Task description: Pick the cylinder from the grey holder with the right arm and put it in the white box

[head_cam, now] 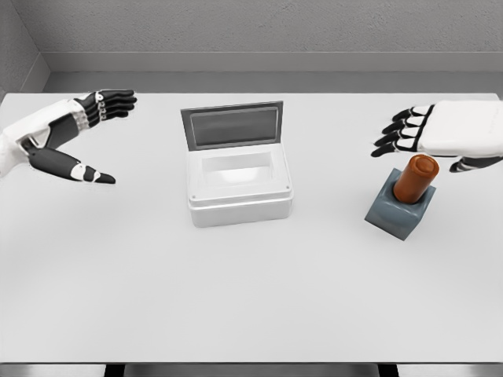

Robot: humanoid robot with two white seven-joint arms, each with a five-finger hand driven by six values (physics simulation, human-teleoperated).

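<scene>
— Two hands up?
— Yes; the left hand [75, 137] idles at upper left. The right hand [440, 137], fingers spread and empty, hovers just behind the orange cylinder [415, 178] standing in the grey holder [398, 210], right of frame.
— Next?
— Probably closing round it, lifting, then crossing to the open white box [238, 188] mid-worktop.

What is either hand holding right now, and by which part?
Nothing is held. The right hand hovers open just above the cylinder, which sits in the grey holder; the left hand is open too.
</scene>
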